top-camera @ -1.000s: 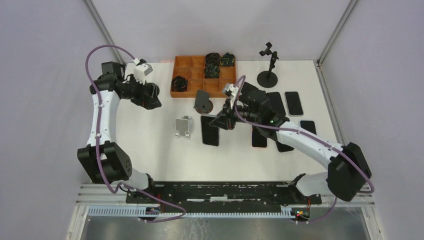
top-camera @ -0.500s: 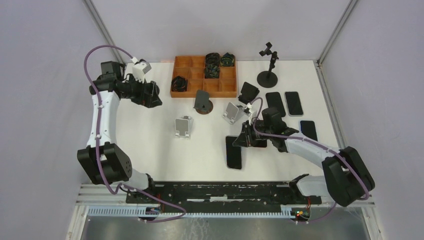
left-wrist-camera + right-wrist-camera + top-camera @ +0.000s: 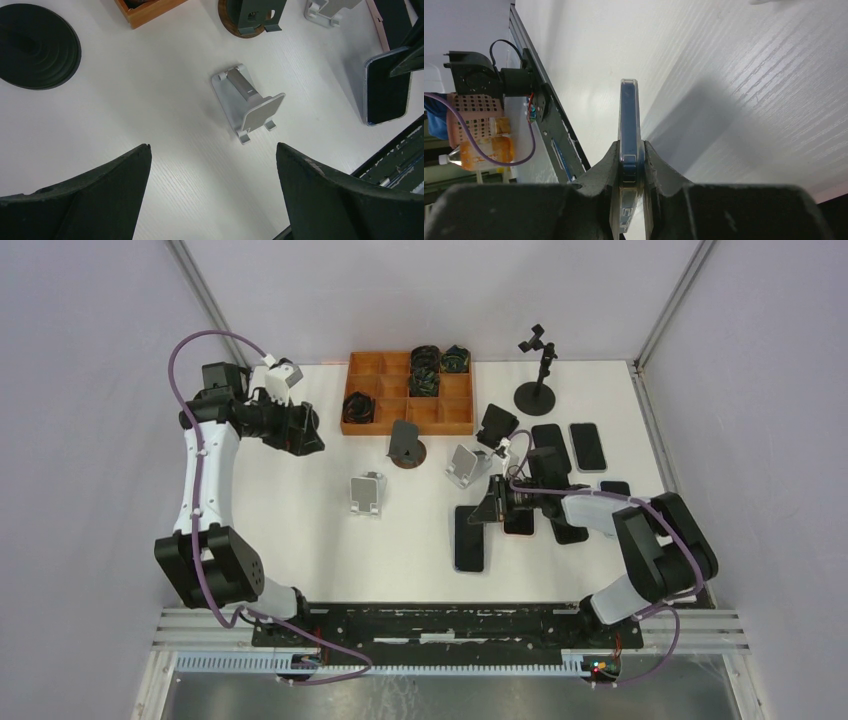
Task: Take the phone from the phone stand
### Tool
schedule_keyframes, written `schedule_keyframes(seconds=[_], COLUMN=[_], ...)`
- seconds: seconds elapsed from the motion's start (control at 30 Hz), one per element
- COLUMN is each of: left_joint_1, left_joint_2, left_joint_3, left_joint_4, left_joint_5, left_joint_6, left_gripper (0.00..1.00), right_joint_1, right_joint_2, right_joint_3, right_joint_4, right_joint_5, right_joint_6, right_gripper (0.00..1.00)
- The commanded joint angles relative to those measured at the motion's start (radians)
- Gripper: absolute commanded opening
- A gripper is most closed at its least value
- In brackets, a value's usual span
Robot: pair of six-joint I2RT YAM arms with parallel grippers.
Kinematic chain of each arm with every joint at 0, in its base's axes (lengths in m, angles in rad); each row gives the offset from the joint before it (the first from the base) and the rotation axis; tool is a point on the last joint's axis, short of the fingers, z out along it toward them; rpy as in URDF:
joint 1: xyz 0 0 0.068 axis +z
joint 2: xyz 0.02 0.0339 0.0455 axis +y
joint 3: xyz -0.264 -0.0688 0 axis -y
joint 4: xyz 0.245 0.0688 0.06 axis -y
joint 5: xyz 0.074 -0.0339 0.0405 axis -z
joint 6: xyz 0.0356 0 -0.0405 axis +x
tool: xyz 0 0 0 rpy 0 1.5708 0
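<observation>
Bright, even overhead light washes my white table (image 3: 300, 530), the phone (image 3: 630, 110) pinched in my right claw (image 3: 630, 148) casting a broad soft shadow beside it, my own near fingers (image 3: 594, 185) dark and blurred, the overhead view crisp throughout.

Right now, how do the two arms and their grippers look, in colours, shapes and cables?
The left arm and the right arm have white links between bulky black joints; a purple cable loops along each. The left gripper and the right gripper have broad, matte black fingers tapering to the tips.
</observation>
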Motion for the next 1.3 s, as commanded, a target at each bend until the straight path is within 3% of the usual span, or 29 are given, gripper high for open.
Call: schedule_keyframes(seconds=[0.0, 0.2, 0.4, 0.53, 0.77, 0.83, 0.9, 0.97, 1.1, 1.27], left_joint_1=[0.001, 0.002, 0.003, 0.002, 0.002, 0.003, 0.004, 0.008, 0.057, 0.105], left_joint_2=[0.012, 0.017, 0.035, 0.033, 0.019, 0.013, 0.003, -0.015, -0.076, -0.123], left_joint_3=[0.000, 0.010, 0.037, 0.056, 0.064, 0.062, 0.061, 0.060, 0.019, -0.092], left_joint_4=[0.017, 0.014, 0.014, 0.024, 0.024, 0.034, 0.066, 0.126, 0.279, 0.396], left_joint_5=[0.034, 0.020, 0.007, 0.005, -0.007, -0.022, -0.059, -0.115, -0.262, -0.159], left_joint_6=[-0.025, -0.024, -0.046, -0.059, -0.062, -0.075, -0.111, -0.168, -0.302, -0.332], left_gripper=[1.00, 1.00, 1.00, 1.00, 1.00, 1.00, 1.00, 1.00, 1.00, 1.00], right_joint_1=[-0.019, -0.078, -0.078, -0.079, -0.078, -0.076, -0.077, -0.076, -0.077, -0.077], right_joint_2=[0.085, 0.131, 0.150, 0.154, 0.095, 0.040, -0.030, -0.112, -0.243, -0.357], right_joint_3=[0.069, 0.078, 0.099, 0.133, 0.178, 0.178, 0.182, 0.191, 0.204, 0.173], right_joint_4=[0.097, 0.112, 0.050, 0.014, -0.048, -0.069, -0.106, -0.157, -0.233, -0.200], right_joint_5=[0.093, 0.152, 0.265, 0.337, 0.406, 0.425, 0.468, 0.549, 0.770, 1.198], right_joint_6=[-0.062, -0.058, -0.100, -0.122, -0.136, -0.139, -0.153, -0.183, -0.250, -0.268], right_gripper=[0.07, 0.08, 0.41, 0.50, 0.55, 0.60, 0.72, 0.98, 0.98, 0.98])
